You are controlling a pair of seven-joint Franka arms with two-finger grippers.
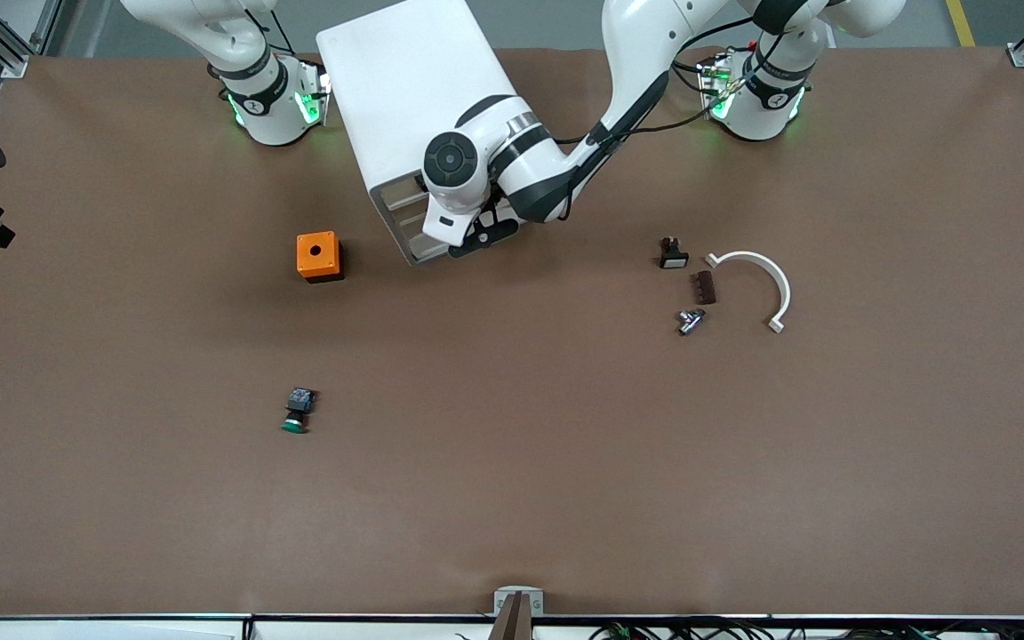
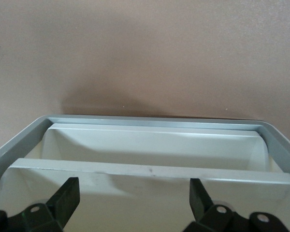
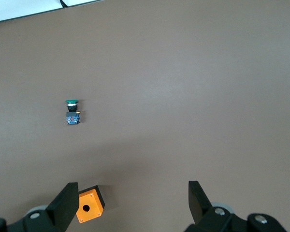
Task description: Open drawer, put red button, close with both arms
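**Reaching into the cabinet front, red button unseen**

Hiding most of the drawer fronts, the left gripper [image 2: 133,200] sits at the white cabinet [image 1: 405,98], fingers spread wide over the drawer [image 2: 150,169], gripping nothing. The right gripper [image 3: 130,203] waits high, agape and empty, above the orange box [image 3: 89,207] and green button [image 1: 297,412]. No red button is visible.

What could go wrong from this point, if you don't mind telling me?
The left gripper is open at the cabinet's look-alike drawer fronts, so it might pull the wrong drawer. No red button shows. The right gripper, open above the table, sees only the green-capped button and the orange box, so it might pick the twin.
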